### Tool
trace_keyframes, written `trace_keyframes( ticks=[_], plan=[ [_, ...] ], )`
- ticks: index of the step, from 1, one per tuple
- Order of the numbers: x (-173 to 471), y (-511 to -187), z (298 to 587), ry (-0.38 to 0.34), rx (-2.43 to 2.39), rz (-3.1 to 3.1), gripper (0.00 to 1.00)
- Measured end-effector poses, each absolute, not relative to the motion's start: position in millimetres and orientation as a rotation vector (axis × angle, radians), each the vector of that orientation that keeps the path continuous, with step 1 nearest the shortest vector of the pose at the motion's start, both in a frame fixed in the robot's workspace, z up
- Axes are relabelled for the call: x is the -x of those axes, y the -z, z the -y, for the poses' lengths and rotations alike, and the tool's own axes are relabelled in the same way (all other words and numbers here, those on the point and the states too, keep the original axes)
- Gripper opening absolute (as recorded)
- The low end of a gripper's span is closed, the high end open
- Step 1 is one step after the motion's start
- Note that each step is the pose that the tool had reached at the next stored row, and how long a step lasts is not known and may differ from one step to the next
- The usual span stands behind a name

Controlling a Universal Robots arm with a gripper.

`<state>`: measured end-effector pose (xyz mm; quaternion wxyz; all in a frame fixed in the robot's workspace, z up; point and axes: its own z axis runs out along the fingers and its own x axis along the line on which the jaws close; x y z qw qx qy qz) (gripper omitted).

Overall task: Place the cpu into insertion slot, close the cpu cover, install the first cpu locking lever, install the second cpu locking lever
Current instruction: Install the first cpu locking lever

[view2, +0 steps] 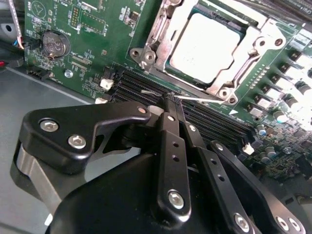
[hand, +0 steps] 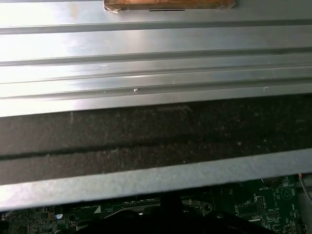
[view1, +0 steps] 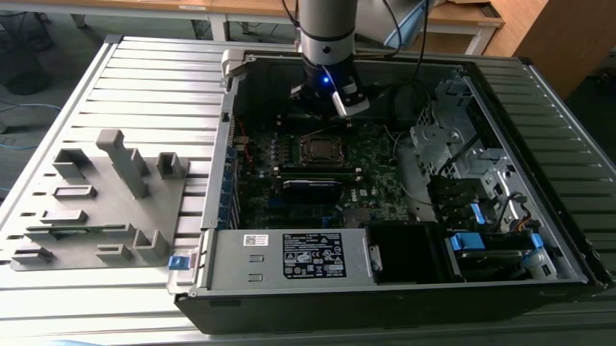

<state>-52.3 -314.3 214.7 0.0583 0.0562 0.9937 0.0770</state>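
Already seated, cpu (view2: pixel 204 46) in insertion slot (view2: pixel 144 56) — cpu cover (view2: pixel 265 41) over it, gripper (view2: pixel 171 100) pressed together beside

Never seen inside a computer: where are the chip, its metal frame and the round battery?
chip (view2: pixel 207 46): second wrist view, middle of its silvery top.
metal frame (view2: pixel 268 35): second wrist view, flat strip beside the chip.
round battery (view2: pixel 53 44): second wrist view, centre of its face.

Bright glare on cpu (view2: pixel 207 46); soft edges
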Motion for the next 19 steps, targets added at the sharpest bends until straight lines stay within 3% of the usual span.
trace_keyframes(
  ticks=[19],
  plan=[
    [57.5, -212.0, 311.3, -0.224, -0.32, -2.992, 0.11]
  ],
)
